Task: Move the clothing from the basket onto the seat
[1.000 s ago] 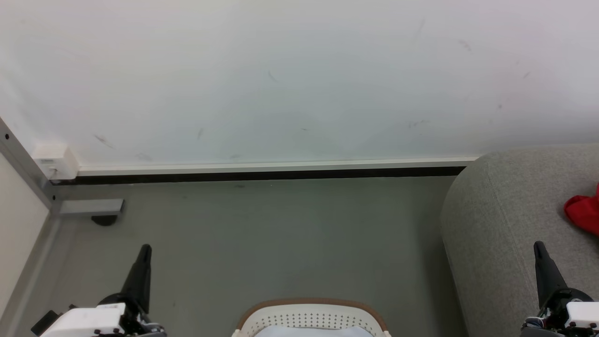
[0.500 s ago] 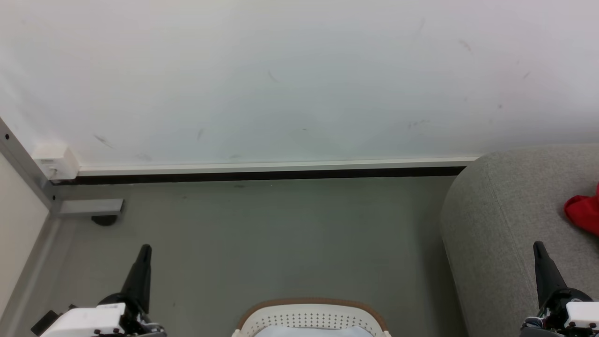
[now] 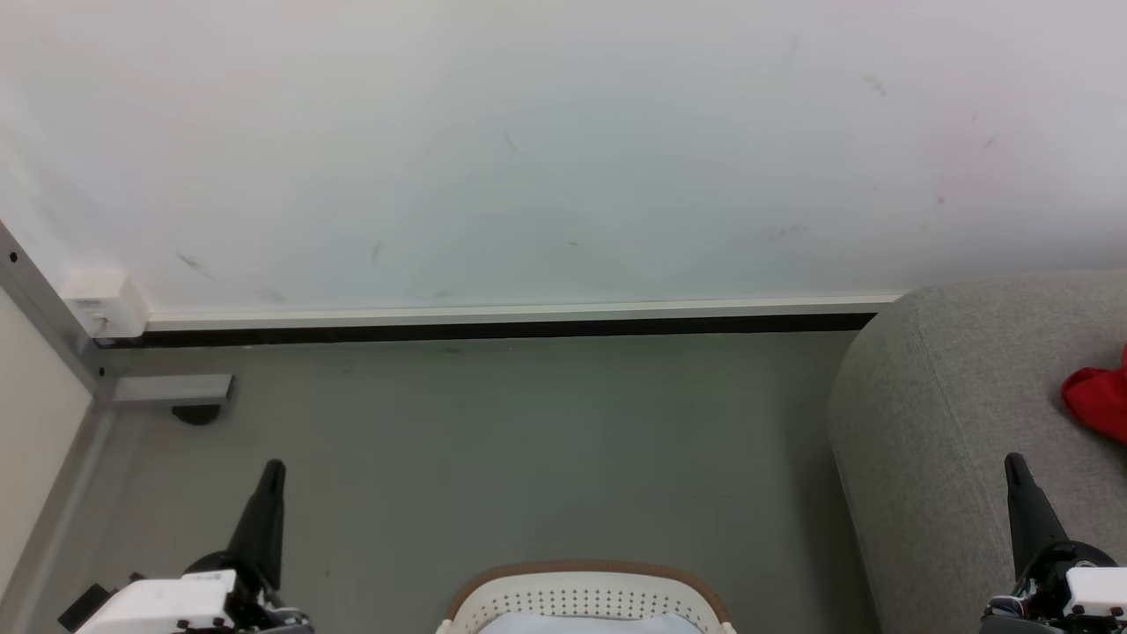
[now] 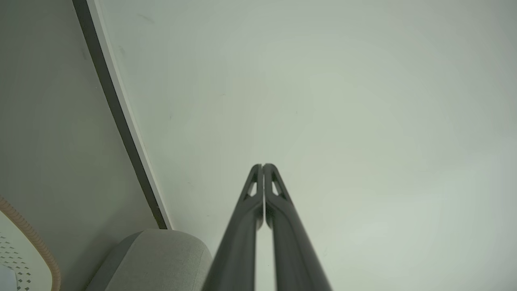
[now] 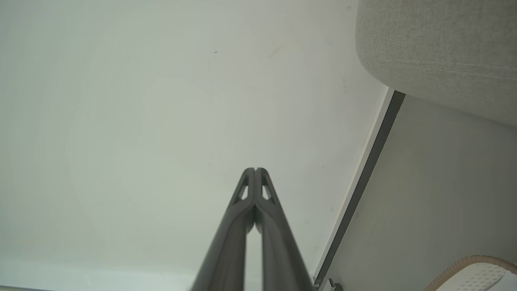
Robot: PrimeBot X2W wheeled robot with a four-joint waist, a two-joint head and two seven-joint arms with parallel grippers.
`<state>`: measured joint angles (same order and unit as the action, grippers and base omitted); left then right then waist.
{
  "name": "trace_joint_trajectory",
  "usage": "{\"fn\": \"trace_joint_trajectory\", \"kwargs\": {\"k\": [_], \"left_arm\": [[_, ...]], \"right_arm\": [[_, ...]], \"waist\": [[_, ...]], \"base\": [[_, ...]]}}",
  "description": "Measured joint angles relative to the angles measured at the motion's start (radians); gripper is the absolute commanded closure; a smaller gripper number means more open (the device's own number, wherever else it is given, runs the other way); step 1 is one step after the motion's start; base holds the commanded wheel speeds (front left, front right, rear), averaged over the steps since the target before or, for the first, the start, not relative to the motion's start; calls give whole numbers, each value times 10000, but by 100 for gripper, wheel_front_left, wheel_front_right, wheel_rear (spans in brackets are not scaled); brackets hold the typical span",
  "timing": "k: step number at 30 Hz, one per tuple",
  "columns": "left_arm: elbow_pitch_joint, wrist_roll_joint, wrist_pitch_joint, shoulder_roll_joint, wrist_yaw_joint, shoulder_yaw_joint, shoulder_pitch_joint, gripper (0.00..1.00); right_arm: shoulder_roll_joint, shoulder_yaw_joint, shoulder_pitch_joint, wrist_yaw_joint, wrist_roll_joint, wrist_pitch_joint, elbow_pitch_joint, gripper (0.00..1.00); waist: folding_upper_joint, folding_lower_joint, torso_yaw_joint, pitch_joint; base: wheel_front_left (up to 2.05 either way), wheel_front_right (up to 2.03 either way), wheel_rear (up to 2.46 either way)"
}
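Tagger: Grippers first, nearest us. We see the left gripper (image 3: 274, 467) low at our left, fingers pressed together with nothing between them. Its wrist view shows the two tips meeting.

Checker: Right gripper (image 3: 1013, 460)?

Tagger: Same. Jaws together, empty, low at our right, showing against the seat (image 3: 951, 396) in the head view.

Checker: Basket?

Tagger: Basket (image 3: 585, 571) sits on the floor (image 3: 528, 440) between our two arms, with just its far rim in the head view. Inside we make out a white garment (image 3: 581, 623), only a strip of it. Whether more lies under it we cannot tell.

Checker: Further out?

Tagger: Seat is at our right, near the basket but not touching it. A red garment (image 3: 1096, 401) lies on top of it, cut off by the frame edge. Behind all that are the skirting (image 3: 511, 330) and a bare wall (image 3: 528, 132).

Checker: Progress, then?

Tagger: We judge it partway. At least one red piece is on the seat and at least one white piece is left in the basket. Neither arm holds anything, so the next pick is not yet begun. We would expect the jaws to open, then a reach down into the basket.
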<state>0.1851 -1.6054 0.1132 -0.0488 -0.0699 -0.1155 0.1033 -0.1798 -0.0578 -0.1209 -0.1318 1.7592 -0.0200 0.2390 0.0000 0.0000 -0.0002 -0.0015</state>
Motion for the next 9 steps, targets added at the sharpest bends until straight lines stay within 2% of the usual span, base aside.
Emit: {"fn": "trace_joint_trajectory", "kwargs": {"k": [9], "left_arm": [[0,0,0,0,0,0,0,100]], "right_arm": [[-58,-75,1,0,44,-77,-17,100]], "waist": [[0,0,0,0]], "base": [[0,0,0]]}}
